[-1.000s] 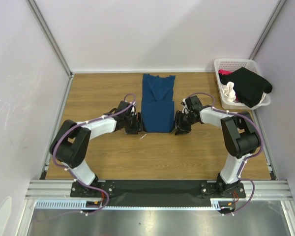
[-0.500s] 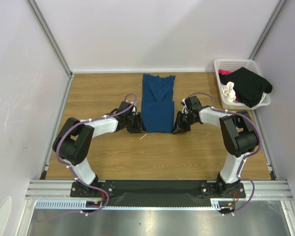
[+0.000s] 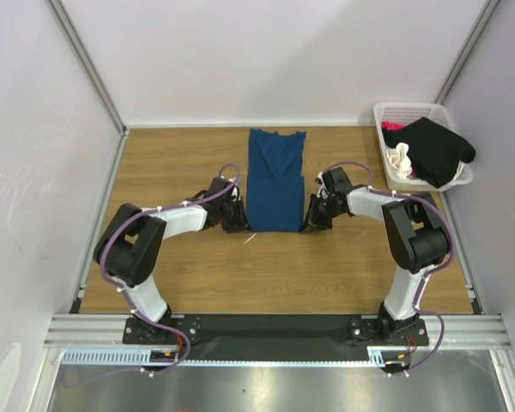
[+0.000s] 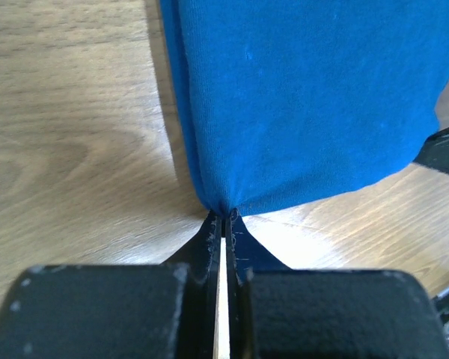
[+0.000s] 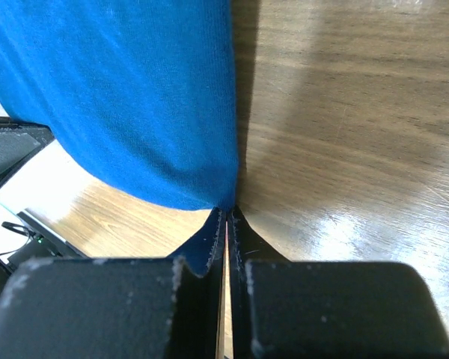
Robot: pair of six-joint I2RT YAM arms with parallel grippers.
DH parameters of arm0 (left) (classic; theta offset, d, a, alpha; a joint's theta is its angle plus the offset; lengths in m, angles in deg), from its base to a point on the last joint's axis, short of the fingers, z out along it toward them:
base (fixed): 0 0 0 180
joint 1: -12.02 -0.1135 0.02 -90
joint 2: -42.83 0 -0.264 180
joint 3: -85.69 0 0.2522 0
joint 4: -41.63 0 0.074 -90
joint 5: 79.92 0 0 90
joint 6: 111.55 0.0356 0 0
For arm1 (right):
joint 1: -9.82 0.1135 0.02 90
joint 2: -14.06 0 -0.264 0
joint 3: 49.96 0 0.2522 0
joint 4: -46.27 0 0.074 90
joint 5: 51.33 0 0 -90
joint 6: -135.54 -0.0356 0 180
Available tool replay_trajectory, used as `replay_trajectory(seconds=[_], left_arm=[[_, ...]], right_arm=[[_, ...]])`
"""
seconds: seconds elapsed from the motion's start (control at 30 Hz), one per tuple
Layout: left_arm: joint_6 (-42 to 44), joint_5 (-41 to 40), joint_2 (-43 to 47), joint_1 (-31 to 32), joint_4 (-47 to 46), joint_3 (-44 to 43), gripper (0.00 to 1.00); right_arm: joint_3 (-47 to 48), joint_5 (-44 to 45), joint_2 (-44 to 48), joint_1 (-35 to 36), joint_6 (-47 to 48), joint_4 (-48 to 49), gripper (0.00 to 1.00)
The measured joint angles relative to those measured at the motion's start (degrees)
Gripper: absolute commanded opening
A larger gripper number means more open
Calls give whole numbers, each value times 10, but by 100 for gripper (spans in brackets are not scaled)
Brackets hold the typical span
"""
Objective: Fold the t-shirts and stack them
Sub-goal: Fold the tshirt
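**Both near corners of the blue t-shirt (image 3: pixel 275 182) pinched**

The left hand (image 3: pixel 243 227) is closed tight on its near left corner. The shirt lies as a long strip in the middle of the table (image 3: pixel 180 275), reaching toward the far edge. The right hand (image 3: pixel 310 225) grips the near right corner. A basket (image 3: pixel 409 111) at the table's far right corner holds a black t-shirt (image 3: pixel 436 148).

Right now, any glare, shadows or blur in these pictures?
Top view: even light, sharp, only soft shadows. Left wrist view: white glare on the table by the blue shirt, a dark shadow along its left edge, and the left gripper body blurred up close. Right wrist view: sheen on the wood, shadow beside the shirt, right gripper body blurred.
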Motion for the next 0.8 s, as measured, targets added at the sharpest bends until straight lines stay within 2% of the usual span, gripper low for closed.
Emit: replay_trajectory(seconds=[0.47, 0.63, 0.8], left_arm=[[50, -20, 49, 1, 15, 42, 0], [66, -23, 81, 4, 58, 49, 0], [75, -27, 164, 11, 119, 49, 0]], right_arm=[[-37, 4, 35, 1, 10, -5, 0], [-51, 5, 66, 21, 7, -14, 0], [-55, 11, 127, 47, -6, -37, 0]])
